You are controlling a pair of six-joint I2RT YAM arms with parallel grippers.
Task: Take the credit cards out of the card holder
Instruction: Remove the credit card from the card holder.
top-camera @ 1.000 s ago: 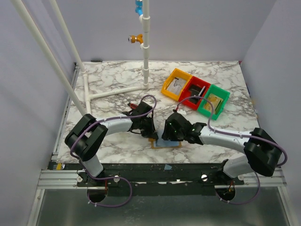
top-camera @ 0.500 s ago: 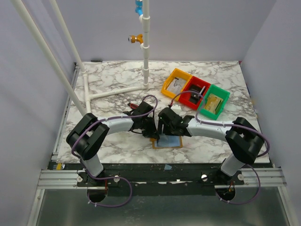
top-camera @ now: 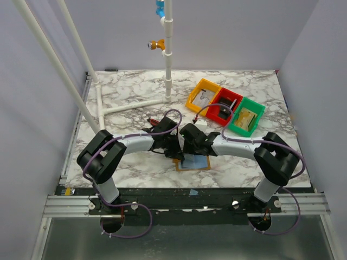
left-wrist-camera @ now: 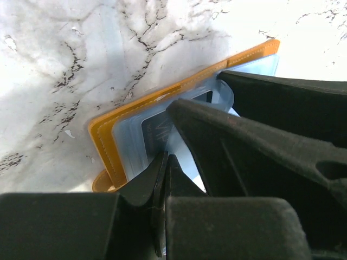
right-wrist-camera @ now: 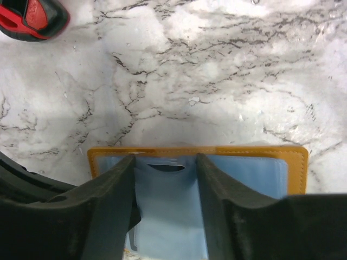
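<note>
Right pincer (right-wrist-camera: pixel 164 165) is hanging half open astride the holder (right-wrist-camera: pixel 295 168) pocket, grip unclear. Left pincer (left-wrist-camera: pixel 164 162), shut, is pinching the edge of the holder's plastic sleeves. Cards (left-wrist-camera: pixel 154 135) are sitting inside: pinch one edge squarely, pull along slot.

Colours on your marbled table (right-wrist-camera: pixel 227 65)
You're looking at white marble veined in grey and black. The card holder (right-wrist-camera: pixel 244 173) is mustard-brown with pale stitching along its edge and a pale blue lining. The utility knife (right-wrist-camera: pixel 32 19) is red and black, and the bins are orange (top-camera: pixel 202 96), red (top-camera: pixel 225 106) and green (top-camera: pixel 245 116).
</note>
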